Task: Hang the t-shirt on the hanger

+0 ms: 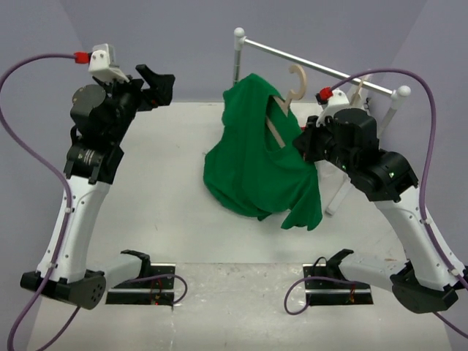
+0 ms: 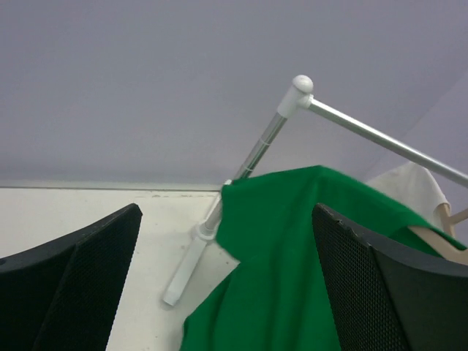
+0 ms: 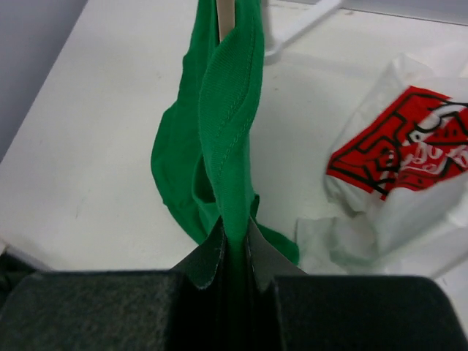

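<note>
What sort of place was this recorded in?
Probably a robot test bench in a lab, not a home: plain grey-violet walls enclose a white table, with a small metal clothes rail and green t-shirt staged on it.

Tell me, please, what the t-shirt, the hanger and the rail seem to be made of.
The t-shirt: soft matte knit fabric, judging by its drape and stitched hem. The hanger: smooth pale wood, likely, from its tan colour. The rail: probably metal, given its shiny silver finish.

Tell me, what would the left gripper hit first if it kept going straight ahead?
Probably the green t-shirt, which lies ahead between the open left gripper's fingers. The clothes rack's upright post stands just beside that line, so depth leaves doubt.
</note>
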You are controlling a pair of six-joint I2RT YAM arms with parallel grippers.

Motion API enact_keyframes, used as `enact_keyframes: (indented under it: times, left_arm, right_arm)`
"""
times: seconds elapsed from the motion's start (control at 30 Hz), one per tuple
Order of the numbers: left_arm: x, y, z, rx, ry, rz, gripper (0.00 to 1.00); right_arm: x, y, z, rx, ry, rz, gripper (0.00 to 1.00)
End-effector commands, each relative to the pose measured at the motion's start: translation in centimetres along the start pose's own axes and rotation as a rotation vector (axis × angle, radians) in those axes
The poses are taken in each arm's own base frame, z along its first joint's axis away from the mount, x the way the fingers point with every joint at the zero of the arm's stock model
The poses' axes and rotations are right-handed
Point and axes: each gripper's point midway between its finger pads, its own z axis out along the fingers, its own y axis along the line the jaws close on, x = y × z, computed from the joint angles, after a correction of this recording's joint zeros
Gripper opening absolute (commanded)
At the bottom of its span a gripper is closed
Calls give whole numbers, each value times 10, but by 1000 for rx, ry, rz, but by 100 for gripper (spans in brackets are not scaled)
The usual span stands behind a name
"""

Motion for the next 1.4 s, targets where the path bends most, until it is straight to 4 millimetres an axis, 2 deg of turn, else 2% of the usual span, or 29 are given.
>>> enact_keyframes:
  times: [0.0, 0.1, 0.17, 0.33, 0.47, 0.53, 0.63, 0.7, 0.77, 0.83, 0.9, 0.97, 1.07, 1.27, 1.37]
  left_arm:
    - [12, 32, -33, -148, -13, 37, 100]
    - [30, 37, -48, -141, 11, 51, 100]
    - [38, 36, -59, -120, 21, 57, 100]
    - [87, 37, -66, -47, 137, 93, 100]
    - [127, 54, -81, -83, 222, 97, 100]
    - [135, 58, -87, -97, 227, 73, 100]
    - [151, 60, -108, -82, 234, 67, 100]
    - [167, 69, -116, -107, 253, 66, 100]
    - [173, 71, -124, -100, 250, 73, 100]
    - [191, 78, -129, -105, 276, 84, 100]
    - [198, 80, -131, -94, 277, 93, 100]
    - [213, 83, -135, -83, 297, 101, 100]
    - [230, 84, -136, -56, 327, 101, 100]
    - [232, 77, -136, -15, 341, 102, 100]
    - [232, 78, -135, -20, 340, 102, 100]
  right_arm:
    - [-16, -47, -19, 297, -72, 135, 0]
    - [-7, -59, -11, 363, -70, 155, 0]
    - [-7, -73, -6, 448, -109, 163, 0]
    - [-34, -84, 4, 534, -239, 238, 0]
    - [-57, -81, 22, 514, -278, 251, 0]
    - [-62, -82, 30, 514, -271, 251, 0]
    - [-75, -81, 52, 470, -249, 272, 0]
    - [-80, -84, 67, 477, -235, 274, 0]
    - [-84, -86, 77, 484, -230, 273, 0]
    - [-86, -93, 89, 511, -212, 269, 0]
    - [-81, -100, 97, 553, -197, 280, 0]
    - [-70, -105, 109, 576, -184, 290, 0]
    - [-39, -107, 129, 573, -132, 302, 0]
    - [-17, -91, 147, 559, -114, 299, 0]
    - [-15, -82, 152, 536, -122, 310, 1]
